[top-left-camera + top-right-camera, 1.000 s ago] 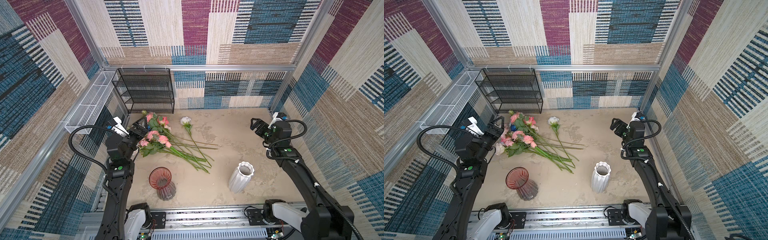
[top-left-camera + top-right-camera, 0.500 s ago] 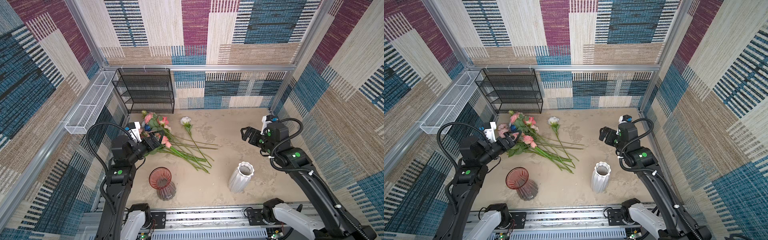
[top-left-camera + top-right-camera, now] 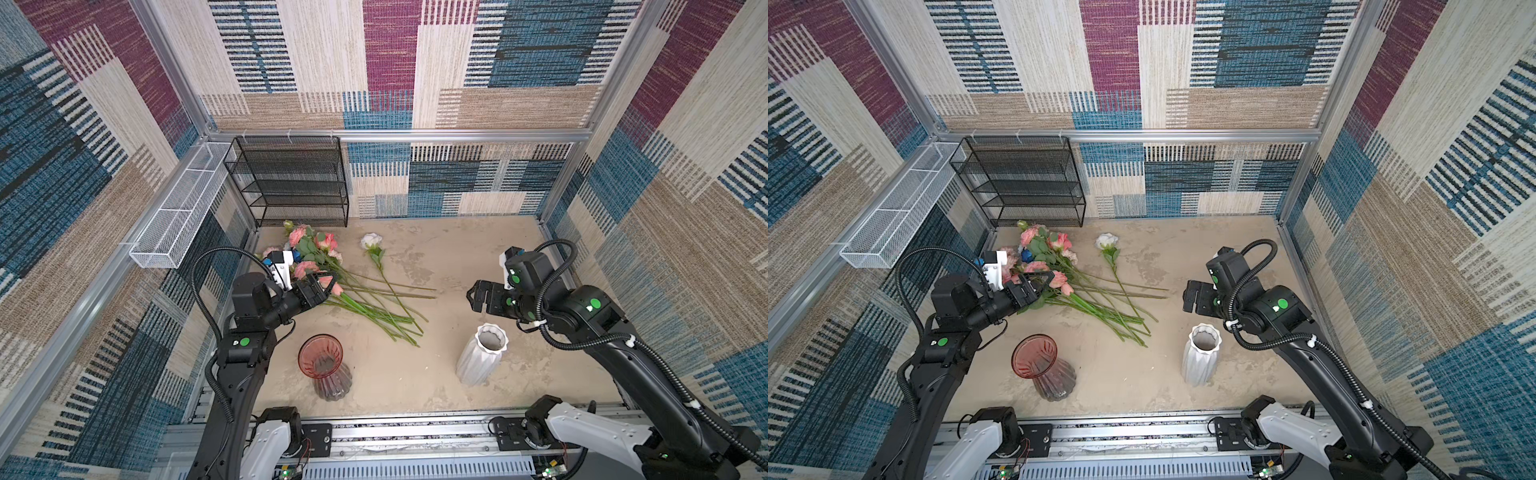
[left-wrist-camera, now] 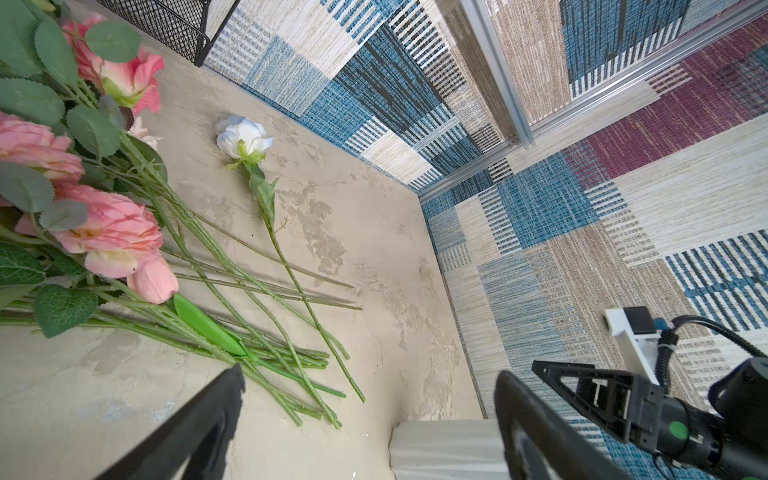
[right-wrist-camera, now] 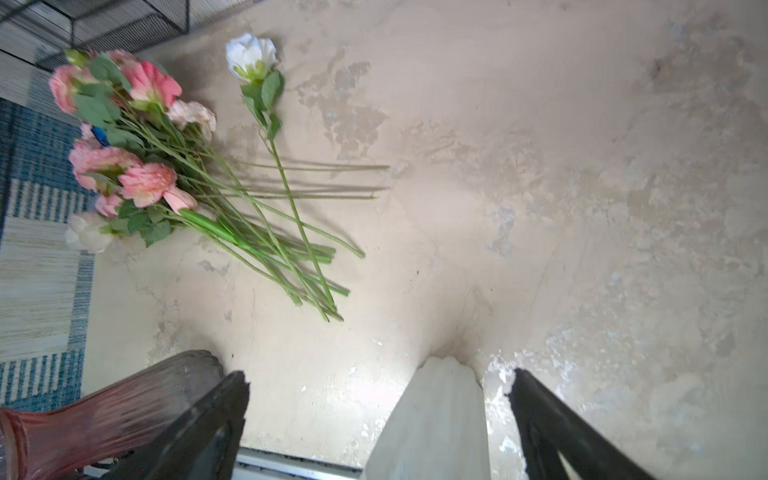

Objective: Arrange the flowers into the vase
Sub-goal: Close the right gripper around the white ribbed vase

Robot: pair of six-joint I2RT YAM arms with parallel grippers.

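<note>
We are aiming open, empty left fingers (image 4: pixel 199 428) at one stem of the flowers (image 3: pixel 365 305), 4 o'clock of the blooms; right fingers (image 5: pixel 208 424) are hovering open

Flowers (image 3: pixel 345 286): pink, peach, two white, one dark blue; green stems. Red vase (image 3: pixel 324 365) ribbed; white vase (image 3: pixel 482 357) fluted. Rack (image 3: pixel 291 183) black mesh. Walls (image 3: pixel 390 62) patchwork: blue, maroon, beige

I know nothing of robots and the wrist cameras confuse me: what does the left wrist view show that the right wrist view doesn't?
Only the left wrist view shows the right arm. Only the right wrist view shows the pink glass vase. Both show the flowers lying on the table, the white rose and the white vase.
</note>
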